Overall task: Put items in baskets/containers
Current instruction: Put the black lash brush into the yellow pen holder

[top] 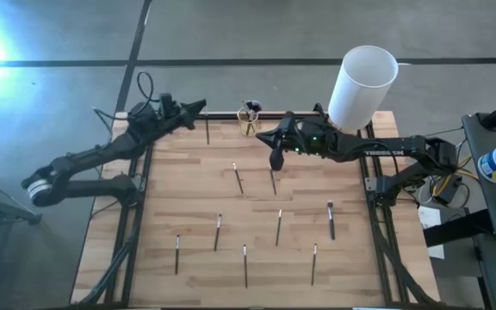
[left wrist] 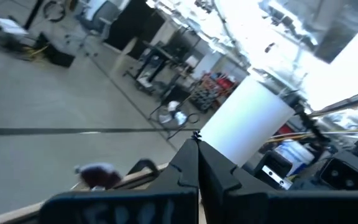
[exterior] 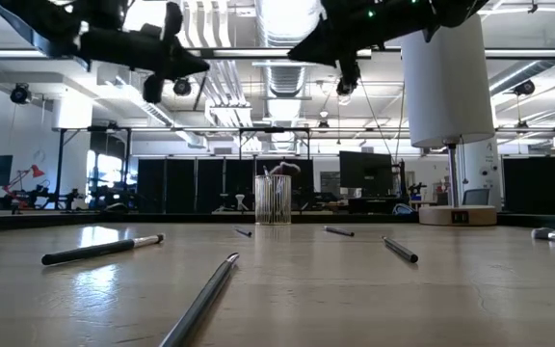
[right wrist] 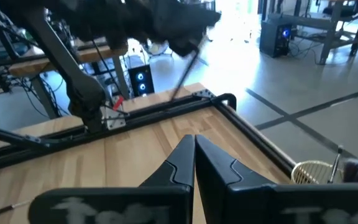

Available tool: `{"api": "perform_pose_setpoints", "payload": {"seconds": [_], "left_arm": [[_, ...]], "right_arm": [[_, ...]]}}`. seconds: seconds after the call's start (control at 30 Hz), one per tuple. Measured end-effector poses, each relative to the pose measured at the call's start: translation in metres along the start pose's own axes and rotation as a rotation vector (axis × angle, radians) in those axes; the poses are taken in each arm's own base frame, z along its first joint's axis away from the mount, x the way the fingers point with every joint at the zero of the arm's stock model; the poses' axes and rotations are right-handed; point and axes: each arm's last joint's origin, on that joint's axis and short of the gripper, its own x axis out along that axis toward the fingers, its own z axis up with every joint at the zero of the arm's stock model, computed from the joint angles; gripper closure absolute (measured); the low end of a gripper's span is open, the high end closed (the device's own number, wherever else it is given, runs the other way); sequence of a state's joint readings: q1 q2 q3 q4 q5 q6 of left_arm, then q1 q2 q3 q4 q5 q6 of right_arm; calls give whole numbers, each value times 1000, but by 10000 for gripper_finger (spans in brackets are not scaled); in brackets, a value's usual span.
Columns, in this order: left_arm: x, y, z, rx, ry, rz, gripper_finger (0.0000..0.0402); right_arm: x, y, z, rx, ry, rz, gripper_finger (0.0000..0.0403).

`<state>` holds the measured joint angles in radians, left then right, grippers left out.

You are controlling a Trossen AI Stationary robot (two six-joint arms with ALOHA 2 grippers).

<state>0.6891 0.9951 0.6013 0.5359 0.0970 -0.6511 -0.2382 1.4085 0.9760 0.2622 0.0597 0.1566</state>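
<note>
I had both arms raised at the far edge of the surface (top: pixel 188 215). The left gripper (top: pixel 198 107) hovered near the far edge, left of the cup, with its fingers (left wrist: pixel 185 163) pressed together on a thin brush — the right gripper (top: pixel 263 136) hung just beside the glass cup (top: pixel 249 120), its fingers (right wrist: pixel 182 158) likewise closed but empty. The cup stood upright at the far edge, left of the tall white cylinder (top: pixel 362 86), with one fluffy-headed brush (right wrist: pixel 353 167) already in it. The other brushes (top: pixel 278 226) lay scattered and well apart across the wood — one thin brush (top: pixel 207 131) hung from the left gripper.
</note>
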Motion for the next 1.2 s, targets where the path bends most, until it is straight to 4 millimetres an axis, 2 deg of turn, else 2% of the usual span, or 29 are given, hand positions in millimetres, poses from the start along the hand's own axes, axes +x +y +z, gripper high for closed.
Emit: {"api": "perform_pose_setpoints", "payload": {"seconds": [0.17, 0.4, 0.8, 0.93, 1.2], "left_arm": [[23, 5, -5, 2, -26, -86, 401], [56, 7, -5, 58, -16, -112, 401], [128, 22, -15, 195, 4, -124, 402], [142, 29, -22, 198, -8, -131, 402], [156, 45, -41, 187, 6, -122, 402]], "right_arm": [[-14, 1, 11, 2, -24, -8, 394], [-34, 1, 23, 0, -47, -15, 394], [-52, 0, 29, 21, -75, -37, 394], [-55, 0, 27, 28, -50, -41, 394], [-57, 1, 27, 28, -44, -59, 394]]}}
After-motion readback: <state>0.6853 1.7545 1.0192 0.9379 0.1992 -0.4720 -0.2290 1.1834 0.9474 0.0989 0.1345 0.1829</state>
